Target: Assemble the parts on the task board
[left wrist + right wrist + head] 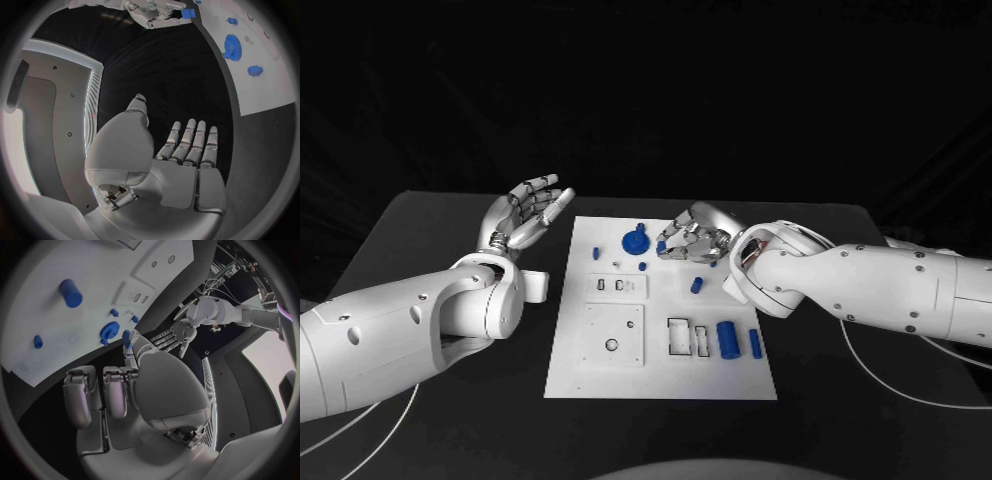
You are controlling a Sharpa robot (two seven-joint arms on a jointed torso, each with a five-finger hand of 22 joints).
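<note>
Fingers of the right hand (692, 238) are curling over the board's (661, 380) far end, and in the left wrist view they are pinching a small blue part (188, 13) at their tips. The left hand (527, 212) is hovering just off the board's left edge, palm facing inward, fingers spread, holding nothing.

Below and to one side of the right hand's fingertips, the blue gear (635, 241) is sitting on the board, with small blue pegs (602, 252) near it. Further out, a short blue piece (697, 285) is lying mid-board, and a blue cylinder (728, 338) and a slim blue bar (754, 343) are resting near the right edge beside two empty rectangular slots (678, 336). A raised square plate (615, 335) with a round hole is occupying the near left.

Risk, as I read it: the pinch is at the very fingertips, so the part could twist or drop while it is travelling. The curled fingers are also hanging well above the board to one side of the gear and could knock it if lowered. The board itself is white, flat and lying square on the black surface (430, 230).
</note>
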